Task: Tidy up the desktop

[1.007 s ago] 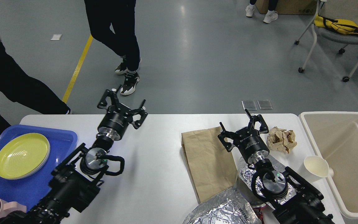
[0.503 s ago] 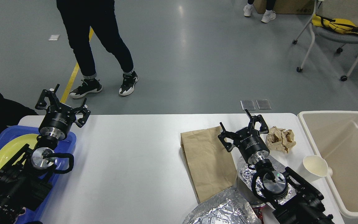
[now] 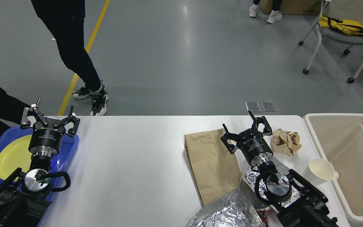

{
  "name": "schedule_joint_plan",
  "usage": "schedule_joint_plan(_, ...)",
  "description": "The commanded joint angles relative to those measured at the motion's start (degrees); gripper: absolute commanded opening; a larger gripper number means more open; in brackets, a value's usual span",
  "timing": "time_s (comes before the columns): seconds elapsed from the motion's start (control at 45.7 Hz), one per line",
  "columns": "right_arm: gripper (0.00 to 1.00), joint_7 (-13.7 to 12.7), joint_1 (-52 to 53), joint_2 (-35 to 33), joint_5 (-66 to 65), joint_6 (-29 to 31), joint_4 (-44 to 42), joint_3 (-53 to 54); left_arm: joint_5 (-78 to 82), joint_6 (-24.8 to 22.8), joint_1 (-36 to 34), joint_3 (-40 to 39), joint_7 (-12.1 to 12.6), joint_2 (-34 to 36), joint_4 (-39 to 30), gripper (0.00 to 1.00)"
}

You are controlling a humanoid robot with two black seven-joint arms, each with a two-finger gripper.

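Note:
The white desktop [image 3: 137, 151] spans the lower half of the head view. On its right part lie a flat brown paper bag [image 3: 210, 164], a crumpled brown paper ball [image 3: 286, 141], crumpled foil [image 3: 224, 212] and an upright white cup [image 3: 322, 169]. My right gripper [image 3: 246, 127] is open and empty above the bag's far right corner, just left of the paper ball. My left gripper [image 3: 49, 117] is open and empty over the far edge of the blue tray [image 3: 69, 148], which holds a yellow plate [image 3: 11, 156].
A beige bin [image 3: 351, 151] stands off the right end of the desktop. More foil [image 3: 247, 173] lies under my right arm, and a red can [image 3: 262, 212] shows at the bottom. People's legs [image 3: 71, 47] and a wheeled chair [image 3: 339, 34] are on the floor beyond.
My left arm has swung left from the middle of the desktop to over the blue tray, its gripper staying open. The right arm has not moved. A person behind walked left.

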Motion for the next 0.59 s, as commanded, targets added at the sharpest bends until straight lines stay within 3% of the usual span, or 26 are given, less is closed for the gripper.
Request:
schedule_joint_plan(0.0, 1.0, 0.0, 0.01, 0.0, -0.01, 0.0, -0.1, 0.0, -0.11, -0.41, 0.04, 0.01, -0.49, 0.04, -0.01, 0.97)
schedule_joint_plan(0.569, 1.0, 0.0, 0.01, 0.0, -0.01, 0.0, -0.1, -0.09, -0.2, -0.41, 0.04, 0.01, -0.58, 0.04, -0.01, 0.97)
